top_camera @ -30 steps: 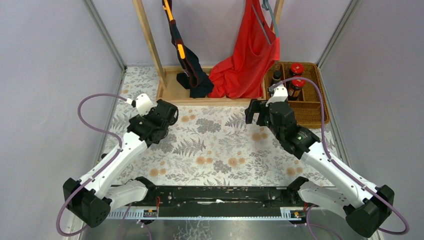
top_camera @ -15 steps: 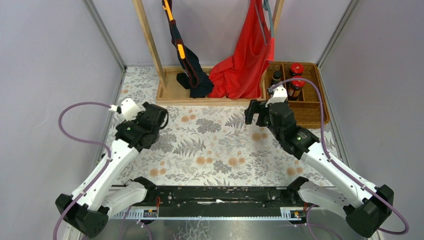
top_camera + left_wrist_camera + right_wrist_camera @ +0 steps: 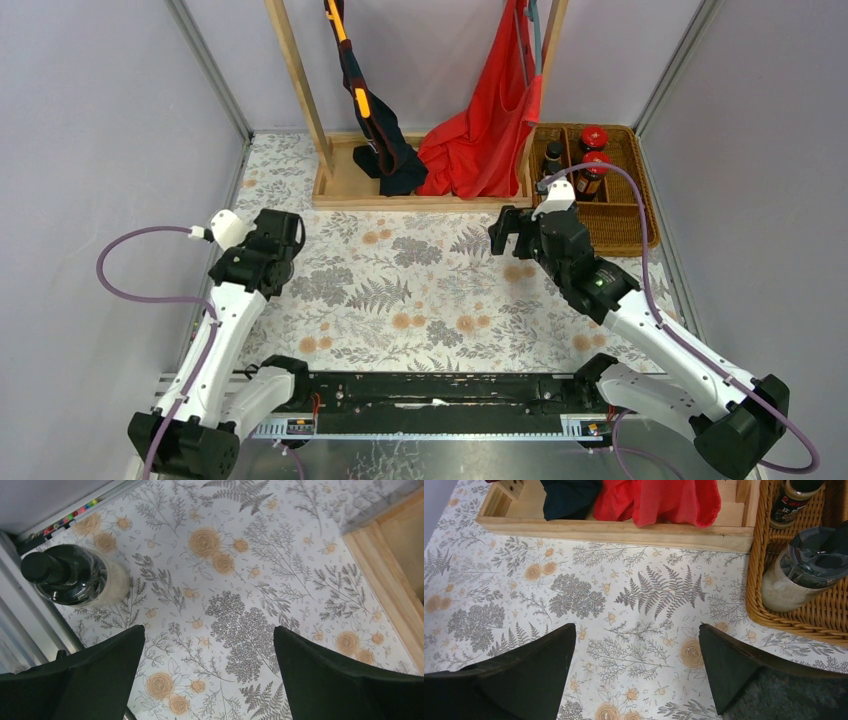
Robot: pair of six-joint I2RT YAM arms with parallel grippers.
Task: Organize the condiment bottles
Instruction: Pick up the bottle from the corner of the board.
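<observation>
A: Where is the pale bottle [image 3: 75, 577]?
B: Upright, ahead-left of the left gripper [image 3: 209, 632], the nearer arm; its jaws are apart and empty.
A: And the right gripper [image 3: 636, 630]?
B: Also apart, empty.

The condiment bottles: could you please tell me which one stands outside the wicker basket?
The pale black-capped bottle upright on the floral cloth in the left wrist view; the others visible sit in the basket.

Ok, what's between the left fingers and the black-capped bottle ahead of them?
Only bare floral cloth, in the left wrist view; the open left fingers don't touch the bottle.
</observation>
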